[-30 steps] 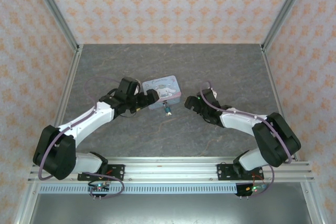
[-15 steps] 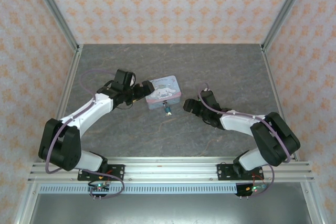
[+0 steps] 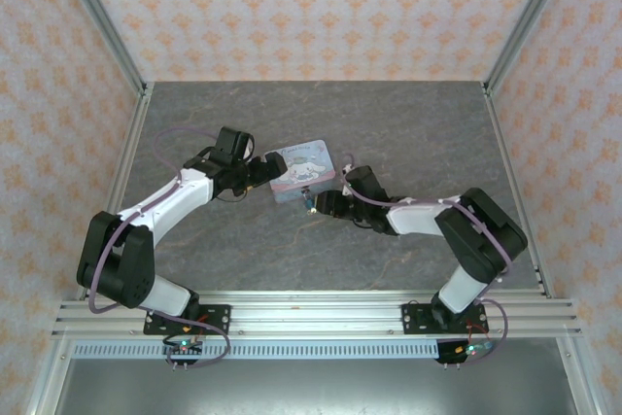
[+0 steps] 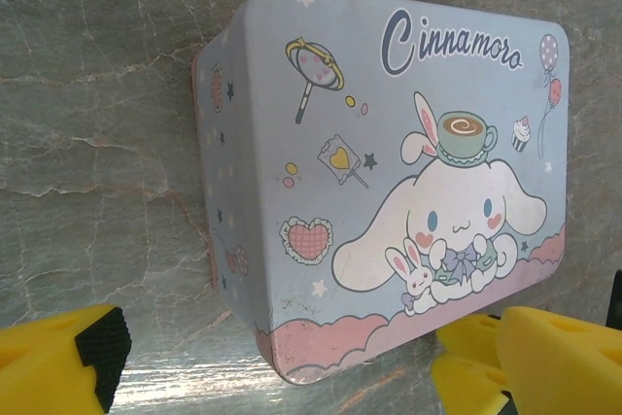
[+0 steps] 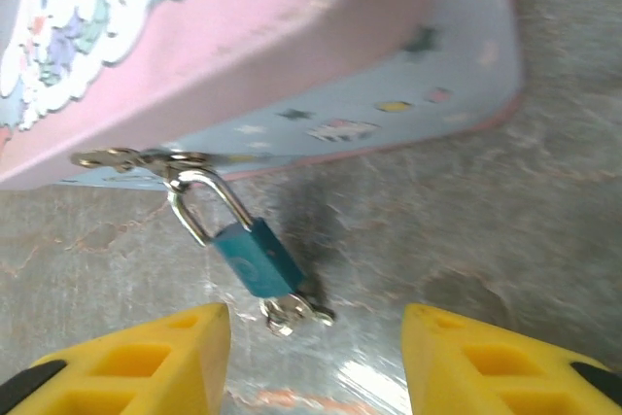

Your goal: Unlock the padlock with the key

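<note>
Right claw [image 5: 313, 342] gapes apart, flanking the key [image 5: 294, 314] at the padlock's [image 5: 255, 258] base — closing off-centre could knock it sideways, not grip.

This is a robot lab, a small test booth. A left arm [image 3: 170, 203] and a right arm [image 3: 418, 216] are bolted to a metal rail [image 3: 311, 313] at the near edge of the grey tabletop [image 3: 321, 123]. Metal posts [image 3: 102, 18] rise from the far corners. Walls [image 3: 311, 7] with orange flower paper close in three sides. Purple wires [image 3: 175, 133] run along the arms. Small boards [image 3: 180, 347] with tiny lights hang under the rail.
</note>
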You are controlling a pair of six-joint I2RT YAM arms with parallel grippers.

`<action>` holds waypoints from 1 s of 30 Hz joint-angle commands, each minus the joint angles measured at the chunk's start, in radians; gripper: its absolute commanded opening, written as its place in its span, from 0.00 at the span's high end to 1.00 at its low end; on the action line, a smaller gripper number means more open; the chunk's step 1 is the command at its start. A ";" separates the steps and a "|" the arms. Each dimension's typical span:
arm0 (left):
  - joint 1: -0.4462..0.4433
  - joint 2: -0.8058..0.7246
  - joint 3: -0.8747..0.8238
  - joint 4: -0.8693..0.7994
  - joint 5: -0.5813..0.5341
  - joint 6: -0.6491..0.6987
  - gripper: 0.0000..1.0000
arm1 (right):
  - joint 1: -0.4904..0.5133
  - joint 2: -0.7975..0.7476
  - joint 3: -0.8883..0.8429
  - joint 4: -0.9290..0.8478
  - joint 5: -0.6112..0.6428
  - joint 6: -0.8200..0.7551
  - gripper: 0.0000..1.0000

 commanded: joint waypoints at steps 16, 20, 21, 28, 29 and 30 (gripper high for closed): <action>0.008 0.016 0.009 0.003 0.008 0.015 0.02 | 0.038 0.118 0.102 0.002 -0.028 -0.075 0.58; 0.009 0.018 0.006 0.008 0.011 0.012 0.03 | 0.041 0.132 0.115 -0.001 -0.038 -0.074 0.62; 0.009 0.018 0.006 0.009 0.013 0.011 0.03 | 0.042 0.134 0.116 -0.001 -0.038 -0.075 0.63; 0.009 0.022 0.001 0.014 0.013 0.009 0.03 | 0.046 0.147 0.129 -0.002 -0.051 -0.069 0.72; 0.009 0.023 0.001 0.014 0.011 0.008 0.02 | 0.046 0.145 0.128 -0.003 -0.051 -0.069 0.75; 0.010 0.022 0.002 0.013 0.013 0.008 0.02 | 0.047 0.144 0.125 -0.005 -0.049 -0.070 0.77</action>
